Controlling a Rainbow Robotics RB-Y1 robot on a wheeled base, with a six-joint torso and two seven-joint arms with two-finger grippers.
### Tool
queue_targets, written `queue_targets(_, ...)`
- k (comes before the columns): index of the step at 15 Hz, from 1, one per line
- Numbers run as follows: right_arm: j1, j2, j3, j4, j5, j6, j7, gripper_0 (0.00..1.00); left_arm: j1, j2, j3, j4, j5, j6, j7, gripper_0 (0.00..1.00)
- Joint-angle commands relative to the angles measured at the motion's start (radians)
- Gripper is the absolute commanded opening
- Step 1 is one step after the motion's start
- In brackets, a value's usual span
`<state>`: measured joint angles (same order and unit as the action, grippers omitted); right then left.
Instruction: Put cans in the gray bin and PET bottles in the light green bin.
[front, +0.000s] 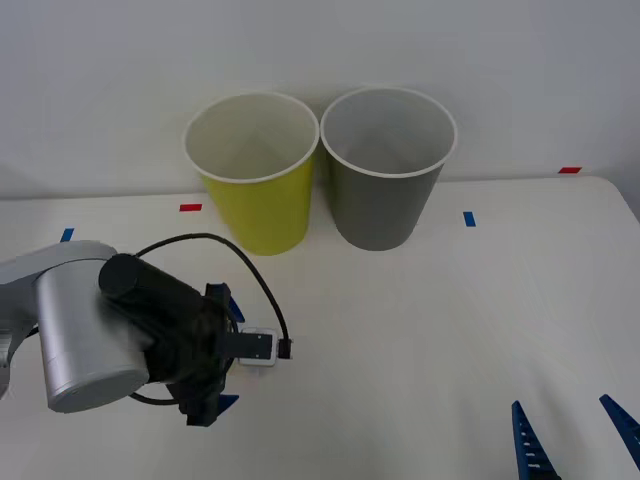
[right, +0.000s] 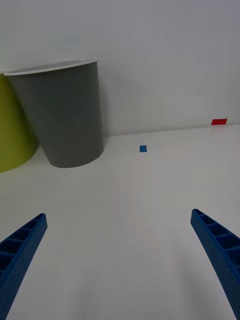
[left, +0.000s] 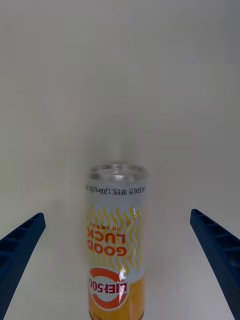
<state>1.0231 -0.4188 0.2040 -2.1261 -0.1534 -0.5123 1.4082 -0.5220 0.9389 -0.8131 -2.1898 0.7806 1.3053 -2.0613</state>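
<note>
On a white tabletop (front: 430, 330), the left gripper (left: 117, 260) hangs low at the near left with its jaws spread wide on either side of a slim orange-and-cream can (left: 116, 240), which lies on its side between them, untouched. The right gripper (front: 575, 440) waits at the near right edge, jaws also wide and holding nothing. At the far side the light green bin (front: 255, 175) and gray bin (front: 385, 170) stand upright, just beside each other.

Left gripper (front: 212, 360) low at lower left of front view, fingers spread; right gripper (front: 575, 438) parked lower right, spread.
</note>
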Motion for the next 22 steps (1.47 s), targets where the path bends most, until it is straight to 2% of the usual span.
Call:
queue_targets(1,0.0,0.0,0.0,0.0,0.0,0.0,0.0,1.0,-0.016,-0.037,0.0,0.028,0.003,0.066,-0.022,1.0)
queue_targets(5,0.0,0.0,0.0,0.0,0.0,0.0,0.0,1.0,-0.023,-0.074,0.0,0.117,0.005,0.071,-0.085,1.0)
queue_targets(11,0.0,0.0,0.0,0.0,0.0,0.0,0.0,1.0,-0.035,-0.129,0.0,0.159,0.005,0.129,-0.089,1.0)
queue_targets(15,0.0,0.0,0.0,0.0,0.0,0.0,0.0,1.0,-0.07,-0.181,0.0,0.232,0.019,0.172,-0.099,1.0)
queue_targets(22,0.0,0.0,0.0,0.0,0.0,0.0,0.0,1.0,-0.082,-0.218,0.002,0.295,0.016,0.206,-0.109,1.0)
